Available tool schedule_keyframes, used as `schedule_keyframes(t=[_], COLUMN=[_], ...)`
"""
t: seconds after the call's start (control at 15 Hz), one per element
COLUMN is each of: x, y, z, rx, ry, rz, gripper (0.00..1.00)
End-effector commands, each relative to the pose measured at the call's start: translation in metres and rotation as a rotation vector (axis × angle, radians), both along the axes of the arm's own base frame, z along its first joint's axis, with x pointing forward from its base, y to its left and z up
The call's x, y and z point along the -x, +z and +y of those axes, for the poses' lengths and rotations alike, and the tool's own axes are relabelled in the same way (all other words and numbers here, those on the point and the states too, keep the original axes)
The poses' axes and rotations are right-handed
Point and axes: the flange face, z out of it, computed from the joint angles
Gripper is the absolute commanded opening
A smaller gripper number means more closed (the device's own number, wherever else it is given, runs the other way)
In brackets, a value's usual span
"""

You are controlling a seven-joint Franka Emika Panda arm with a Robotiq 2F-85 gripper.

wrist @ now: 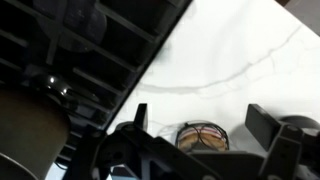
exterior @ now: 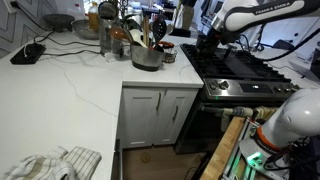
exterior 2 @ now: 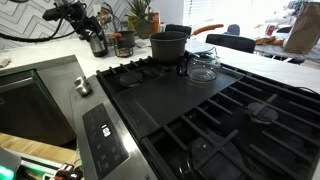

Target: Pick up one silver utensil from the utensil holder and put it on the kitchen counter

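The utensil holder (exterior: 147, 57) is a squat grey metal pot on the white kitchen counter (exterior: 70, 90), just beside the stove. Several utensils (exterior: 143, 35) stand up in it. It also shows in an exterior view (exterior 2: 168, 47), where the utensils can be made out. My gripper (exterior: 206, 38) hangs in the air above the counter beside the stove, apart from the holder. In the wrist view my gripper (wrist: 200, 112) is open and empty, with the counter (wrist: 240, 50) below it and a small glass jar (wrist: 203, 136) between the fingers' lines.
The black gas stove (exterior: 240, 70) lies beside the holder and fills an exterior view (exterior 2: 200, 120). The small glass jar (exterior 2: 203, 65) stands next to the holder. Tall jars and bottles (exterior: 105, 35) stand behind it. A cloth (exterior: 60, 162) and a black device (exterior: 28, 52) lie on the counter.
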Motion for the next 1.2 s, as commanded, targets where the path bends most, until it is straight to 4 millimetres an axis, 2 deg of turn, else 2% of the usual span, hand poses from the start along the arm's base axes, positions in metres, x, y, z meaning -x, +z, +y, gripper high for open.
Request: schedule_keyframes(t=[0.0, 0.27, 0.33, 0.67, 0.8, 0.93, 1.13], x=[-0.031, -0.054, -0.041, -0.044, -0.053, -0.064, -0.083], y=[0.043, 0.069, 0.067, 0.07, 0.069, 0.074, 0.07], z=[0.032, 0.055, 0.052, 0.054, 0.059, 0.072, 0.089], rx=[-0.073, -0.184, -0.128, -0.131, -0.184, -0.272, -0.369], ry=[-0.069, -0.199, -0.141, -0.142, -0.164, -0.19, -0.243], rz=[-0.088, -0.171, -0.164, -0.17, -0.178, -0.179, -0.192], gripper=[1.0, 1.0, 1.0, 1.0, 1.0, 1.0, 1.0])
